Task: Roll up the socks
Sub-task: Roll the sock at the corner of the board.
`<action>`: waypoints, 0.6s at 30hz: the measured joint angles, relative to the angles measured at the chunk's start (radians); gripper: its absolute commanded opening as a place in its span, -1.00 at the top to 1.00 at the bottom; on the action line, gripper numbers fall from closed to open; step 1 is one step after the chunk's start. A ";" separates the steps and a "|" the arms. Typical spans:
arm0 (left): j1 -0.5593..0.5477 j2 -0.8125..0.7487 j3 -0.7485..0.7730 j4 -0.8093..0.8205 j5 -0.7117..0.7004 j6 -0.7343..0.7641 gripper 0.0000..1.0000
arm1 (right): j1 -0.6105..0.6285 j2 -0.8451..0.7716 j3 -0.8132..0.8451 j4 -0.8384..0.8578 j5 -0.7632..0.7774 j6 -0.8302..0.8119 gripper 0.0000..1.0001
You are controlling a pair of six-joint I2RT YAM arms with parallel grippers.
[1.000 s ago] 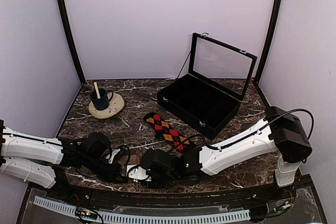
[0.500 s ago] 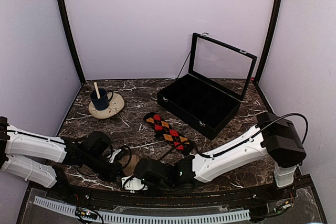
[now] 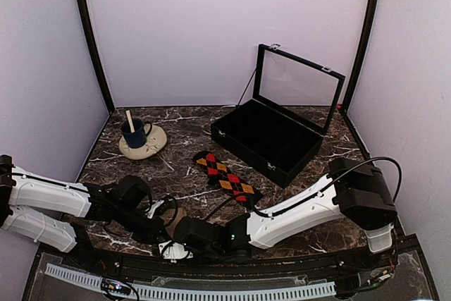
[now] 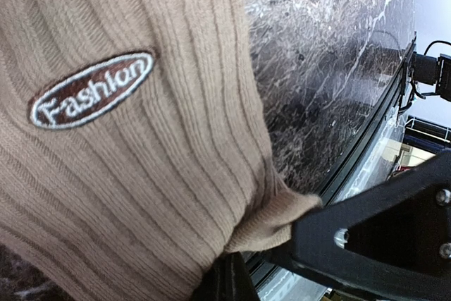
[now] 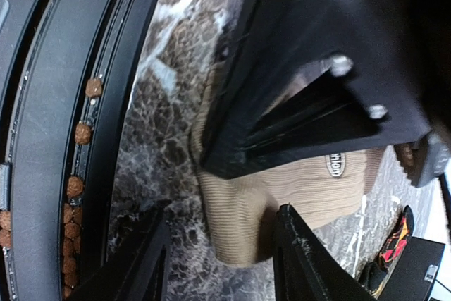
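Tan ribbed sock (image 4: pixel 141 139) is lying at near edge of counter (image 3: pixel 176 167), left of centre, between both claws. L claw (image 4: pixel 275 244) is pinching its fabric, jaws closed. R claw (image 5: pixel 220 220) is standing open, straddling sock's corner from near-right. Argyle sock (image 3: pixel 224 177) is lying farther back, apart.
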 measured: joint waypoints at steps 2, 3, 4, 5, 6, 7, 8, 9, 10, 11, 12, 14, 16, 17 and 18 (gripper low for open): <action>0.004 0.000 0.000 0.000 0.001 0.002 1.00 | 0.000 0.010 0.000 0.000 0.000 -0.002 0.13; 0.005 0.000 0.000 0.000 0.002 0.002 1.00 | 0.000 0.014 0.000 0.001 0.000 -0.002 0.14; 0.007 0.000 0.000 -0.001 0.002 0.002 1.00 | 0.000 0.015 0.000 0.004 0.000 -0.003 0.14; 0.009 0.000 0.000 -0.001 0.003 0.003 1.00 | -0.001 0.015 0.000 0.004 0.000 -0.003 0.15; 0.010 0.000 0.000 -0.001 0.004 0.003 1.00 | -0.001 0.016 0.000 0.005 0.000 -0.003 0.15; 0.011 0.000 0.000 -0.002 0.005 0.004 1.00 | -0.002 0.017 0.000 0.007 0.000 -0.003 0.16; 0.011 0.000 0.000 -0.002 0.005 0.006 1.00 | -0.004 0.018 0.000 0.008 0.000 -0.003 0.17; 0.011 0.000 0.000 -0.002 0.006 0.008 1.00 | -0.006 0.018 0.001 0.009 0.000 -0.003 0.18; 0.013 0.000 0.000 -0.003 0.007 0.010 1.00 | -0.008 0.020 0.003 0.008 0.000 -0.003 0.19; 0.015 0.000 0.000 -0.003 0.008 0.012 1.00 | -0.010 0.023 0.007 0.008 -0.001 -0.002 0.20; 0.016 0.000 0.000 -0.004 0.009 0.014 1.00 | -0.012 0.027 0.012 0.008 -0.002 -0.002 0.21; 0.018 0.000 0.000 -0.005 0.011 0.019 1.00 | -0.019 0.034 0.022 0.008 -0.005 -0.002 0.25; 0.022 0.000 0.000 -0.009 0.015 0.022 1.00 | -0.026 0.035 0.023 0.007 -0.010 -0.001 0.30; 0.024 0.000 0.000 -0.011 0.017 0.024 1.00 | -0.030 0.035 0.023 0.006 -0.012 -0.001 0.31; 0.027 0.000 0.000 -0.011 0.019 0.025 1.00 | -0.035 0.036 0.023 0.005 -0.015 0.000 0.33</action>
